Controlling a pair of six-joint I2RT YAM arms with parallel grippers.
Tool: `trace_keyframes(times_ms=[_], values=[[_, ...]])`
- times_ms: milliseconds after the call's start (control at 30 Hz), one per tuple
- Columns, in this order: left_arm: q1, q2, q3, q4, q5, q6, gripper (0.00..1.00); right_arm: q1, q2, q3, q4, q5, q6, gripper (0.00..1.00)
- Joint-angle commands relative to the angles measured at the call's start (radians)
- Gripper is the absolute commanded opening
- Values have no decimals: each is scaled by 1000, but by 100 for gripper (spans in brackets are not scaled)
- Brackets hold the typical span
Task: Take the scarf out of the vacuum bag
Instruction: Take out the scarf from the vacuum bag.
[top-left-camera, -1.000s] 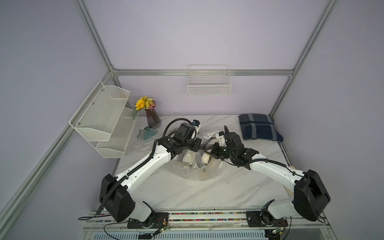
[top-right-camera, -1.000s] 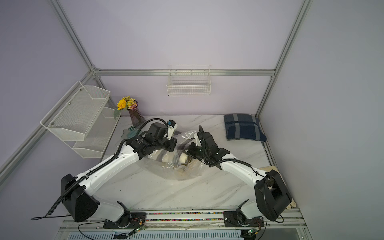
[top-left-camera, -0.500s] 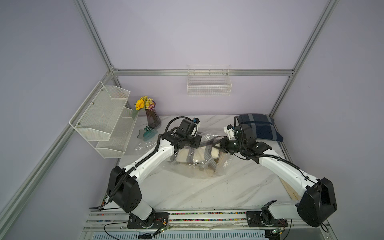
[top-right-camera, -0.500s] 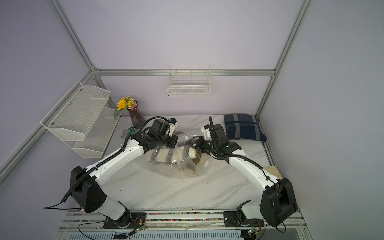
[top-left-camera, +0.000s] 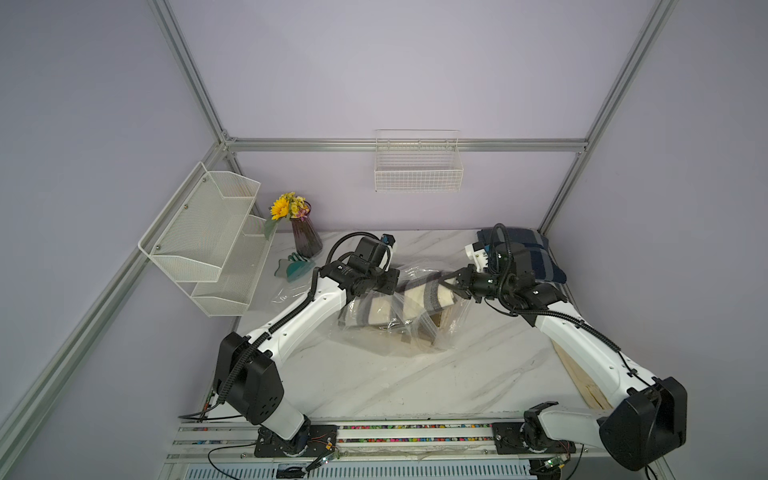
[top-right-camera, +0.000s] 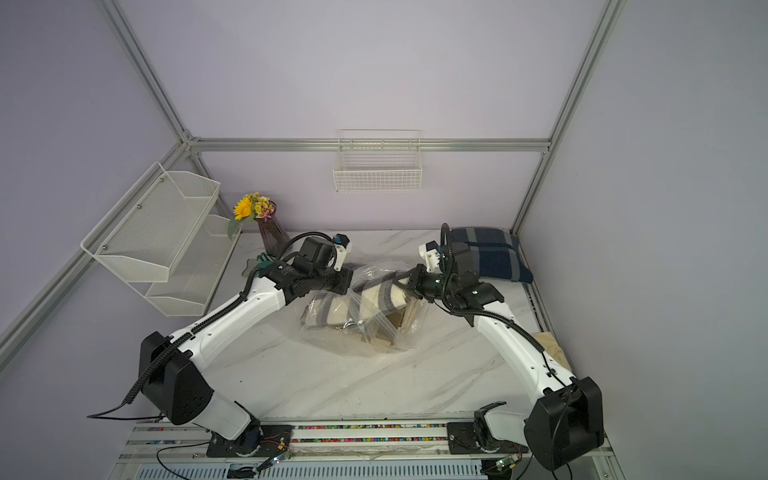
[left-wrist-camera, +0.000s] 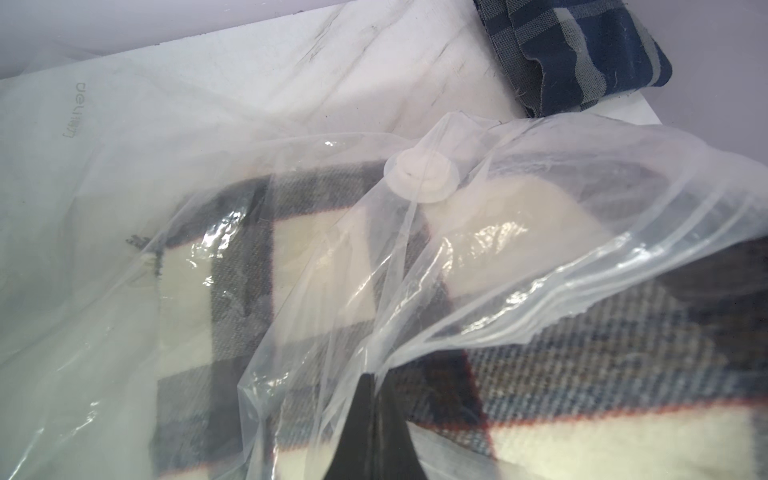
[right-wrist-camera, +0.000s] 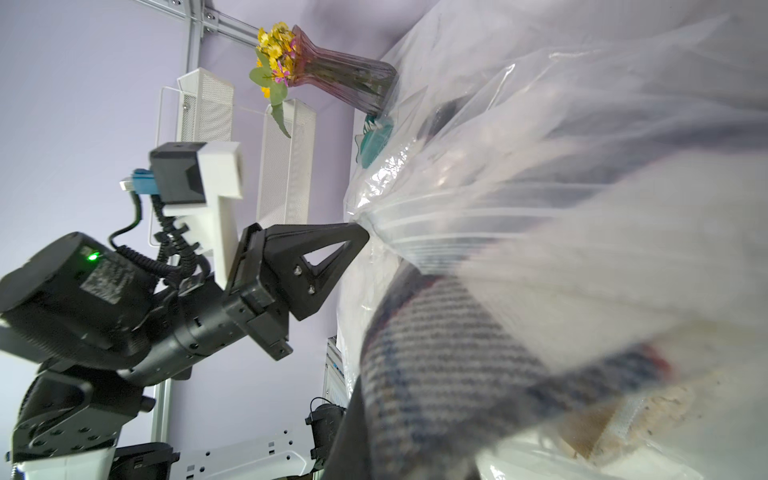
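Vacuum bag (top-left-camera: 386, 338), one, clamped by left end effector (left-wrist-camera: 371, 384); scarf (top-left-camera: 419, 297), one, by right end effector (top-left-camera: 452, 285).

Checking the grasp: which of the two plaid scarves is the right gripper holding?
The cream-and-grey scarf, partly out of the vacuum bag; the right gripper grips its end. The navy scarf lies folded, ungripped, in the far corner.

One vacuum bag (top-left-camera: 386, 345), one white valve cap (left-wrist-camera: 422, 176), one cream-and-grey scarf (top-left-camera: 419, 295). One folded navy plaid cloth (top-left-camera: 544, 266) at two o'clock, one vase of flowers (top-left-camera: 306, 239) at eleven, one wire basket (top-left-camera: 417, 174) at twelve, one two-tier mesh shelf (top-left-camera: 208, 232) at ten. One left gripper (right-wrist-camera: 360, 233), one right gripper (top-left-camera: 451, 284).
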Motion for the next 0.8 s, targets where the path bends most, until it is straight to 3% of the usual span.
trace_keyframes(times_ms=[0,467,767], values=[[30,-9,3,2,-1,-16,0,-37,-47,26,41,-65,-15,2],[41,29,27,-8,7,-14,0,-82,-141,32,-183,-141,-151,2],[45,63,72,-56,-15,-36,0,-86,-191,66,-644,53,-396,2]])
